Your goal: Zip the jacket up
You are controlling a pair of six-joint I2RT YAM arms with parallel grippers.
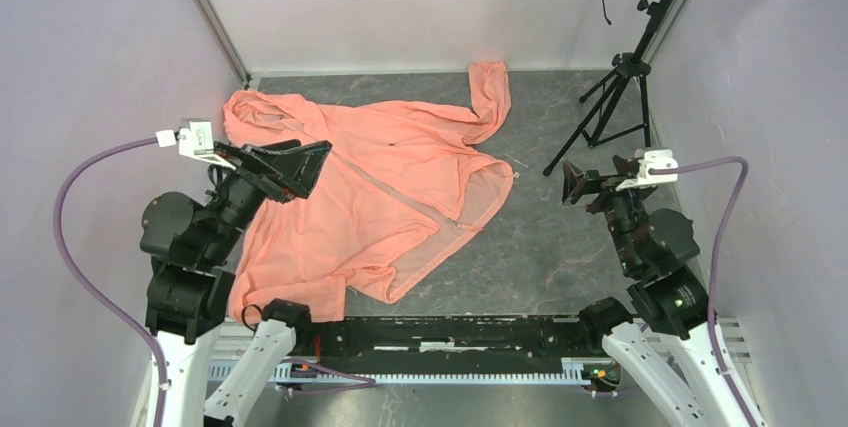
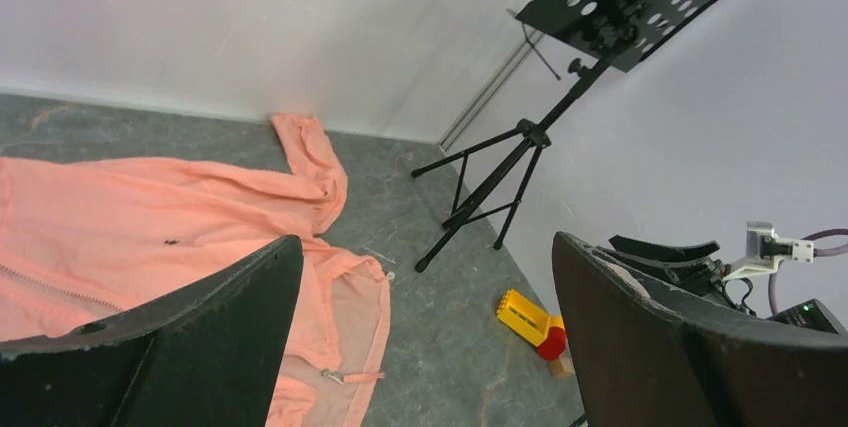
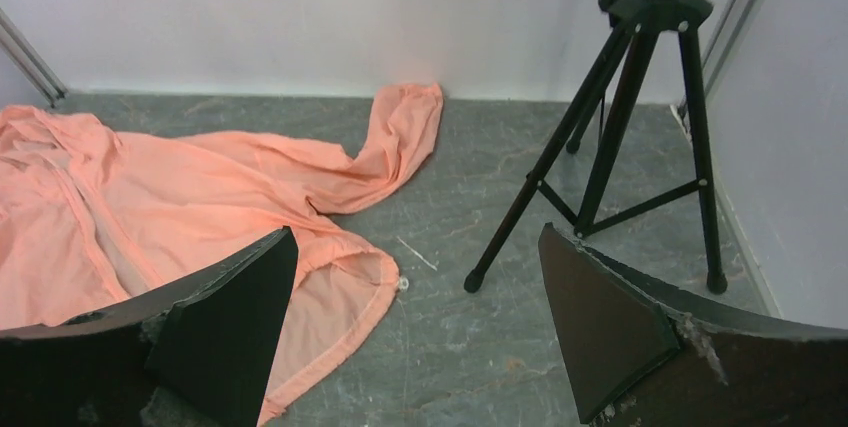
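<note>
Salmon-pink thin-fabric jacket (image 1: 400,187) lies on the grey desk (image 1: 540,247) beneath our left hand (image 1: 300,169), fingers apart; our right hand (image 1: 578,184), likewise apart, hovers by a black tripod stand (image 1: 610,97).

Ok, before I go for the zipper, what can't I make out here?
Top view: part of the jacket hidden under the left end effector.
Top view: pull on the zipper too small to pick out.
Left wrist view: zipper runs off the left edge.
Right wrist view: jacket hem behind a finger.
</note>
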